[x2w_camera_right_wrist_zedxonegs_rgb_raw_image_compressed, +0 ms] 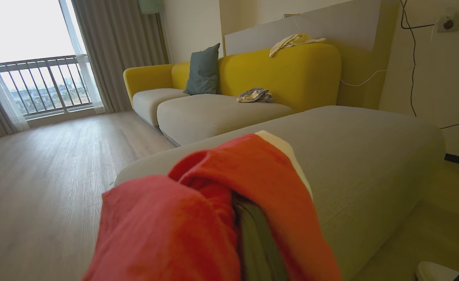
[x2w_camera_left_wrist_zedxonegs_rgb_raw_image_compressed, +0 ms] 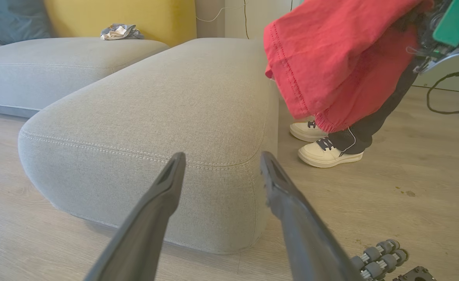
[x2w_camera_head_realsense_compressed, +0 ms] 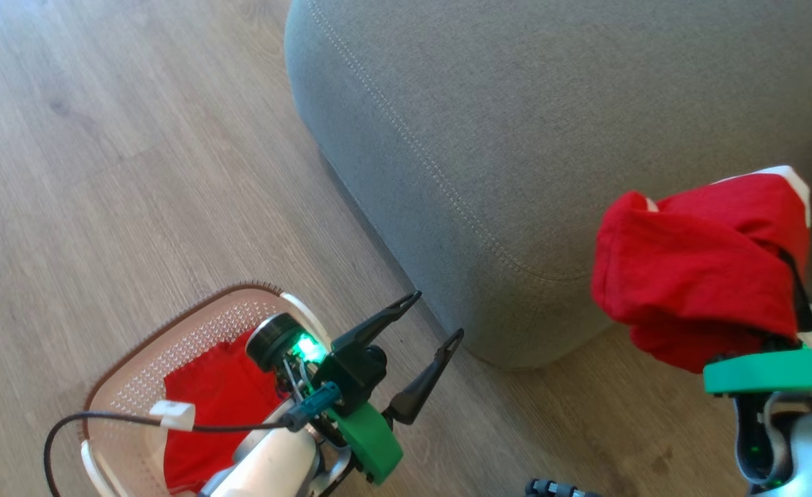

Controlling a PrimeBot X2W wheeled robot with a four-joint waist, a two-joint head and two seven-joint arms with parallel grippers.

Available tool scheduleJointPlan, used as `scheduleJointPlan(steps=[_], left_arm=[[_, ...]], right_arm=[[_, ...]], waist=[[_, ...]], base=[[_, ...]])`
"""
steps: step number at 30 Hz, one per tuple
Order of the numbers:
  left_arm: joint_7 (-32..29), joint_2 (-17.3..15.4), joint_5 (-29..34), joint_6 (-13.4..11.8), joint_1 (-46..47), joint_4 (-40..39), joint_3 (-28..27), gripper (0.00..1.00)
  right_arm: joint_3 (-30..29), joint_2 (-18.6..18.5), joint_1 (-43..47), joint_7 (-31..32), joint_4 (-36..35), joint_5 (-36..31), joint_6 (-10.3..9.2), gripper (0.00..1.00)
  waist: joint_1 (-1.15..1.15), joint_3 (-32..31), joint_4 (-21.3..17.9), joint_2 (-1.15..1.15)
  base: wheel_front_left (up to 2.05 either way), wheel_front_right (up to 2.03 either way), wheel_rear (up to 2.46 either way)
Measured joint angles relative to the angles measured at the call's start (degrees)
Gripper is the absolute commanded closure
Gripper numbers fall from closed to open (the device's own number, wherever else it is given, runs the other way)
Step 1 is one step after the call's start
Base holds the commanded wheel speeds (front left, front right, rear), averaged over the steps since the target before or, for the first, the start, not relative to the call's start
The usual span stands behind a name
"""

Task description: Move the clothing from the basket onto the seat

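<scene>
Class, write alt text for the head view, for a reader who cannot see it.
The right end effector, shut, holds a red garment up beside the grey seat. The open left end effector sits by the basket, where a second red garment lies.

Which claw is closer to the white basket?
Left. The left gripper hangs open just beyond the basket; the right gripper, shut on a red garment, is far off beside the seat.
</scene>
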State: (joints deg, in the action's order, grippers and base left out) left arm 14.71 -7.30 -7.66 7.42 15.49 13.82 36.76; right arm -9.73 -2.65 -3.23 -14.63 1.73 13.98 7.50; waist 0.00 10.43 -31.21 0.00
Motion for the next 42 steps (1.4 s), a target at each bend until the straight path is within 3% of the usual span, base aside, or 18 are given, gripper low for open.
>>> scheduleJointPlan(steps=[6,11,16,22,32,42], left_arm=[[0.00,-0.05,0.18,0.00,-0.01,-0.18,-1.38,0.00],[0.00,-1.62,1.43,0.00,0.01,-0.68,-2.09,0.00],[0.00,-3.83,2.53,0.00,2.74,-0.80,-0.19,0.00],[0.00,-6.45,2.60,0.01,5.94,-1.48,2.90,0.00],[0.00,-9.93,2.52,0.00,10.12,-3.12,6.16,0.00],[0.00,-12.18,2.55,0.00,14.51,-3.88,6.97,0.00]], right_arm=[[-1.92,0.12,-1.82,0.01,-0.15,-1.46,0.00,1.00],[-3.77,0.15,-9.11,0.00,-1.37,-4.02,0.00,1.00],[-8.62,0.22,-17.04,0.00,-2.08,-5.45,0.00,1.00],[-10.03,-1.25,-25.84,-0.01,-0.24,-6.44,0.00,1.00],[-8.47,-8.90,-44.33,-0.02,11.79,-7.21,0.01,1.00],[-14.63,-13.84,-58.80,-0.09,30.80,-5.54,0.00,1.00]], waist=[[0.00,1.23,0.27,0.00],[0.00,4.13,0.24,0.00],[0.01,8.48,1.33,0.00],[0.01,13.33,2.93,0.00],[0.00,22.45,4.73,0.00],[0.01,29.35,7.38,0.00]], base=[[0.00,0.00,0.00],[0.00,0.00,0.00],[0.00,0.00,0.00],[0.00,0.00,0.00],[0.00,0.00,0.00],[0.00,0.00,0.00]])
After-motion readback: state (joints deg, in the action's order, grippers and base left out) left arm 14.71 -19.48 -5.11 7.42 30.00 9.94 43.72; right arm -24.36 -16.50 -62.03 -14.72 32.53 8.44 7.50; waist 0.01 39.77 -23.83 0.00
